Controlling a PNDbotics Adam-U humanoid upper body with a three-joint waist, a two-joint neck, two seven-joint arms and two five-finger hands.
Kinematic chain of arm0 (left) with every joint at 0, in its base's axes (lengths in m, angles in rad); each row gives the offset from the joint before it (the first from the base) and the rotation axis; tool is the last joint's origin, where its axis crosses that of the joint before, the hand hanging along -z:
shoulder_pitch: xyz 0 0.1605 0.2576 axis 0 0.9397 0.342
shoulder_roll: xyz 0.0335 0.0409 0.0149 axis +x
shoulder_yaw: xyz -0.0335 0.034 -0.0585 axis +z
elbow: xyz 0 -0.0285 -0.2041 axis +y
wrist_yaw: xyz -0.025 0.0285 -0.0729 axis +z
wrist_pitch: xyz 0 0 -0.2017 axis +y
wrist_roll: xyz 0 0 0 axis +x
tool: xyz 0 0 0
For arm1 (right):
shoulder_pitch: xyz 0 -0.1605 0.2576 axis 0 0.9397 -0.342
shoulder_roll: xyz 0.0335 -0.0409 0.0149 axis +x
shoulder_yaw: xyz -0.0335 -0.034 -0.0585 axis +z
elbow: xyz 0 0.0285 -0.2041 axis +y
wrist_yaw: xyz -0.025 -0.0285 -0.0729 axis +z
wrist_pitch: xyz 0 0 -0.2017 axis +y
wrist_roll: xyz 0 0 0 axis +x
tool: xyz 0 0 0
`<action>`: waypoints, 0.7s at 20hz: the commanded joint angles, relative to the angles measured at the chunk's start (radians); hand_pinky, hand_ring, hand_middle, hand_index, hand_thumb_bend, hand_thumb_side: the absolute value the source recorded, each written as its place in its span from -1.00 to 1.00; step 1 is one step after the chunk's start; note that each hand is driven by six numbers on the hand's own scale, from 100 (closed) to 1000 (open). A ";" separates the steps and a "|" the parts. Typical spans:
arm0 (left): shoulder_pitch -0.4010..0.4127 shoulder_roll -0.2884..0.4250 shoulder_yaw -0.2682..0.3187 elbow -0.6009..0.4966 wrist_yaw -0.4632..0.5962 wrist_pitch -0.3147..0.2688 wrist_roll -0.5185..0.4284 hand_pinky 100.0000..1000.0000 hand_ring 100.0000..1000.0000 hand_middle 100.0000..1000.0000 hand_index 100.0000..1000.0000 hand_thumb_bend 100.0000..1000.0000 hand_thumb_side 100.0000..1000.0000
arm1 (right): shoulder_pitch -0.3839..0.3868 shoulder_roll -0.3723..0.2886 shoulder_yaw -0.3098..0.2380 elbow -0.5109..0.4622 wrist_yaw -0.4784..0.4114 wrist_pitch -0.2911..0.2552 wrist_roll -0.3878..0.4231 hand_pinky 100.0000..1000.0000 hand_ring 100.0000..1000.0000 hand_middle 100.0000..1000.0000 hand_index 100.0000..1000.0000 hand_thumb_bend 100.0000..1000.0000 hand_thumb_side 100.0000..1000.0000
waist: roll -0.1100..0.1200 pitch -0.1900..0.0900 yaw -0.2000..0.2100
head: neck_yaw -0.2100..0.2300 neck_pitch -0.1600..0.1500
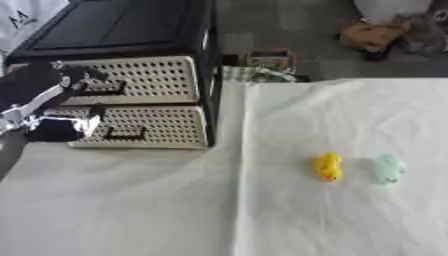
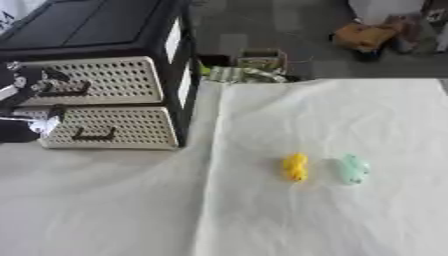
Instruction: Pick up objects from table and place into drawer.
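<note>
A small yellow toy (image 1: 329,166) lies on the white cloth, with a pale mint-green toy (image 1: 387,169) just to its right. At the back left stands a black cabinet (image 1: 131,30) with two perforated beige drawers, upper drawer (image 1: 144,80) and lower drawer (image 1: 149,125), each with a dark handle. Both fronts look pushed in. My left hand (image 1: 45,82) is black and silver and comes in from the left edge. It sits in front of the left part of the drawers, up against the upper drawer's handle (image 1: 103,89). My right hand shows in neither view.
The white cloth (image 1: 350,220) covers the table, with a fold line down its middle. Behind the table's far edge there is a small box (image 1: 269,60) and clutter on the floor, including a brown object (image 1: 372,35).
</note>
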 commanded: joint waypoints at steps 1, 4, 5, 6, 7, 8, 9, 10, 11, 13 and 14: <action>-0.015 0.029 0.020 0.002 -0.010 0.000 0.014 -1.00 -1.00 -1.00 0.73 -0.99 -0.32 | -0.017 -0.018 -0.012 -0.016 0.000 -0.003 -0.001 0.58 0.44 -0.26 0.60 -0.28 1.00 | 0.001 -0.017 -0.001 | 0.004 -0.016; -0.016 0.025 0.018 0.010 -0.025 -0.003 0.015 -1.00 -1.00 -1.00 0.71 -0.99 -0.32 | -0.019 -0.016 -0.011 -0.016 0.000 -0.002 0.000 0.58 0.44 -0.26 0.60 -0.28 1.00 | 0.002 -0.013 -0.004 | 0.005 -0.019; -0.016 0.024 0.018 0.012 -0.032 -0.004 0.015 -1.00 -1.00 -1.00 0.71 -0.99 -0.32 | -0.019 -0.015 -0.011 -0.016 -0.001 -0.002 0.000 0.58 0.44 -0.26 0.60 -0.28 1.00 | 0.003 -0.012 -0.004 | 0.006 -0.020; -0.016 0.024 0.018 0.014 -0.041 -0.004 0.018 -1.00 -1.00 -1.00 0.70 -0.99 -0.32 | -0.020 -0.015 -0.012 -0.016 -0.001 -0.002 0.000 0.58 0.43 -0.27 0.60 -0.28 1.00 | 0.003 -0.011 -0.005 | 0.006 -0.020; -0.016 0.023 0.018 0.016 -0.050 -0.005 0.020 -1.00 -1.00 -1.00 0.69 -0.99 -0.32 | -0.020 -0.014 -0.012 -0.016 -0.002 -0.002 -0.001 0.58 0.43 -0.27 0.60 -0.28 1.00 | 0.003 -0.011 -0.006 | 0.007 -0.020; -0.017 0.022 0.018 0.018 -0.057 -0.007 0.022 -1.00 -1.00 -1.00 0.67 -0.99 -0.32 | -0.020 -0.014 -0.012 -0.016 -0.002 -0.001 -0.001 0.58 0.43 -0.27 0.60 -0.28 1.00 | 0.003 -0.010 -0.006 | 0.007 -0.020; -0.017 0.022 0.018 0.020 -0.065 -0.008 0.024 -1.00 -1.00 -1.00 0.66 -0.99 -0.32 | -0.020 -0.014 -0.012 -0.016 -0.003 -0.001 -0.001 0.58 0.43 -0.27 0.60 -0.28 1.00 | 0.003 -0.010 -0.006 | 0.008 -0.020; -0.018 0.022 0.017 0.022 -0.073 -0.010 0.024 -1.00 -1.00 -1.00 0.65 -0.99 -0.32 | -0.020 -0.013 -0.012 -0.016 -0.003 -0.001 -0.002 0.58 0.43 -0.27 0.60 -0.28 1.00 | 0.004 -0.009 -0.006 | 0.008 -0.019; -0.019 0.022 0.018 0.023 -0.081 -0.012 0.026 -1.00 -1.00 -1.00 0.64 -0.99 -0.32 | -0.020 -0.013 -0.013 -0.016 -0.003 -0.001 -0.002 0.58 0.43 -0.27 0.60 -0.28 1.00 | 0.004 -0.009 -0.006 | 0.009 -0.019; -0.019 0.021 0.017 0.026 -0.096 -0.017 0.026 -1.00 -1.00 -1.00 0.60 -0.99 -0.32 | -0.019 -0.012 -0.013 -0.016 -0.004 0.000 -0.003 0.58 0.43 -0.27 0.60 -0.28 1.00 | 0.004 -0.009 -0.006 | 0.010 -0.018; -0.019 0.020 0.017 0.028 -0.102 -0.019 0.025 -1.00 -1.00 -1.00 0.60 -0.99 -0.32 | -0.020 -0.011 -0.013 -0.016 -0.004 0.000 -0.003 0.58 0.43 -0.27 0.60 -0.28 1.00 | 0.004 -0.008 -0.006 | 0.011 -0.018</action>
